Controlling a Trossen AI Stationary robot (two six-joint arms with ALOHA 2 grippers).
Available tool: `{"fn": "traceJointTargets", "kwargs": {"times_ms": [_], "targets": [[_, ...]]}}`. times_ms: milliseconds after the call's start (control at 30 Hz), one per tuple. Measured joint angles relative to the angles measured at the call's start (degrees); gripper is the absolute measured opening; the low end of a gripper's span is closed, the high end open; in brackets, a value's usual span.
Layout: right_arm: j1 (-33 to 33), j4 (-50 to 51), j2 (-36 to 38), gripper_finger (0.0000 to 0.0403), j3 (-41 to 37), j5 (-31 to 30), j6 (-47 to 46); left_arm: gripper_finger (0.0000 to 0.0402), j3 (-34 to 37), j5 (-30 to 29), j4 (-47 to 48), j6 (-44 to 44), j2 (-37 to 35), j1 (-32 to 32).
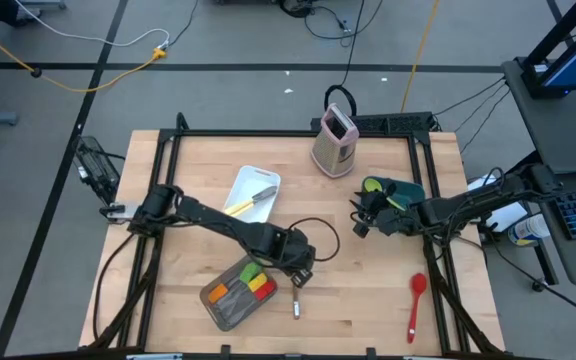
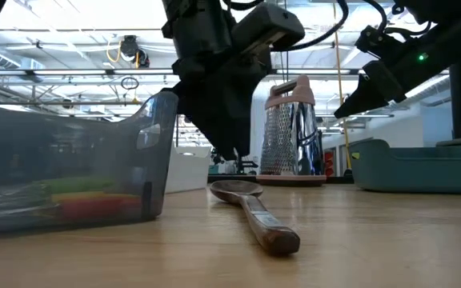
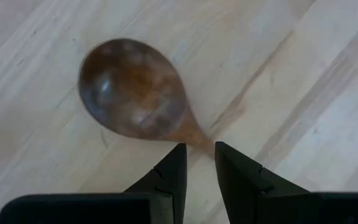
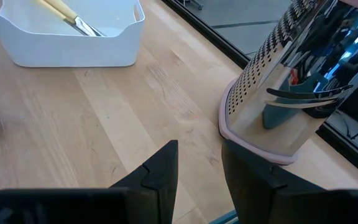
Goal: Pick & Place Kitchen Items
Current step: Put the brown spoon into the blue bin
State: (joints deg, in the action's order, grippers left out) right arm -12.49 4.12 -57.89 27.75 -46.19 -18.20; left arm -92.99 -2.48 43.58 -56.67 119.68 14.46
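A brown wooden spoon [image 2: 250, 210] lies flat on the table beside the grey pan [image 1: 230, 305]. Its bowl [image 3: 132, 90] points toward the far edge and its handle toward the near edge. My left gripper [image 3: 199, 155] points down just above the spoon's neck, with a narrow gap between its fingers. In the low view its fingertips [image 2: 232, 154] stand clear above the bowl. Green, yellow and red utensils [image 1: 253, 280] lie in the pan. A yellow-handled knife [image 1: 248, 202] lies in the white tray [image 1: 265, 177]. A red spoon [image 1: 417, 303] lies near the right front. My right gripper [image 4: 199, 155] is slightly open and empty, hovering near the teal bin [image 1: 396, 190].
The upright pink-and-steel box grater [image 1: 335, 140] stands at the far middle, close in front of my right gripper [image 1: 360, 220]. A black cable loops above the table by my left gripper [image 1: 301, 272]. Bare wood shows between the pan and the red spoon.
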Motion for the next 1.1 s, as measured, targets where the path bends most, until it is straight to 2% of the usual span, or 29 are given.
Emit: {"fn": "traceJointTargets", "kwargs": {"times_ms": [133,267,433,700,867,1100], "targets": [[0.02,0.18,0.02,0.0116,0.0,1.93,-0.7,0.0086,0.0,0.08,-0.01,2.09,0.0,-0.61],[0.02,0.39,0.02,0.0116,0.0,7.17,0.11,0.0086,0.0,1.36,-0.89,-2.82,0.0,-0.63],[0.02,0.39,0.02,0.0116,0.0,7.41,0.94,0.0089,0.0,2.69,-0.53,-0.85,0.0,-0.51],[0.0,0.42,0.02,0.0116,0.0,7.41,0.92,0.0154,0.0,2.67,-0.36,0.18,0.0,-0.57],[0.02,0.42,0.02,0.0116,0.0,7.41,0.92,0.0197,0.0,4.22,-1.48,-3.52,0.79,0.31],[0.0,0.56,0.02,0.0116,-0.04,7.41,0.92,0.0212,0.04,6.26,-6.97,-10.7,4.66,2.18]]}}
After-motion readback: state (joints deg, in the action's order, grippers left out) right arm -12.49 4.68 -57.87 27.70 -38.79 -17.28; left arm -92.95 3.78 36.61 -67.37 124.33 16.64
